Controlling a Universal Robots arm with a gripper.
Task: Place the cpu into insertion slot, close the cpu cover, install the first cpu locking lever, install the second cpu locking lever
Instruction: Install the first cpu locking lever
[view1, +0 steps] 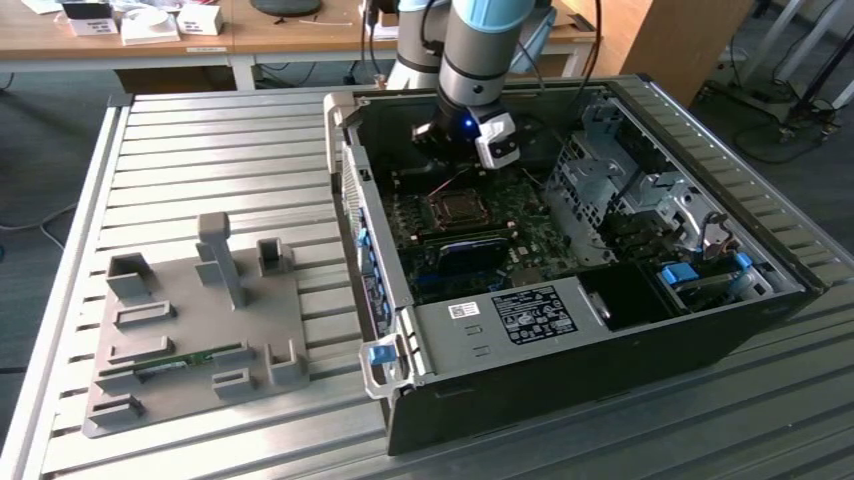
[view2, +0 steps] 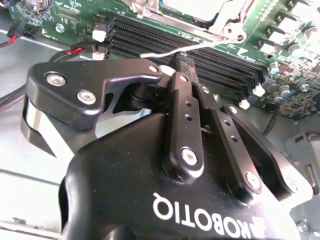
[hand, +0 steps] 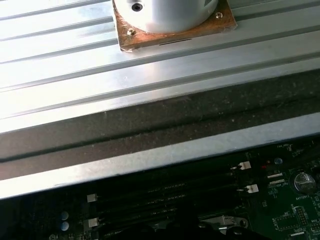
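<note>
In the exterior view my gripper (view1: 454, 160) hangs inside the open computer case, just behind the insertion slot (view1: 457, 207), a dark square with a metal rim on the green board. The second wrist view shows my black fingers (view2: 181, 100) pressed together, their tips (view2: 182, 60) over the black memory slots. A thin silver locking lever (view2: 210, 44) runs across right at those tips; it is not pinched. Beyond it lies the cpu cover (view2: 227, 22), flat, with the pale cpu (view2: 192, 6) showing in its window.
The case walls (view1: 360, 220) and the drive cage (view1: 627, 190) hem in the board. A red and black cable (view2: 75, 50) lies beside my gripper. On the slatted table at the exterior view's left stands a grey fixture plate (view1: 200, 330) holding a green memory stick (view1: 174, 362).
</note>
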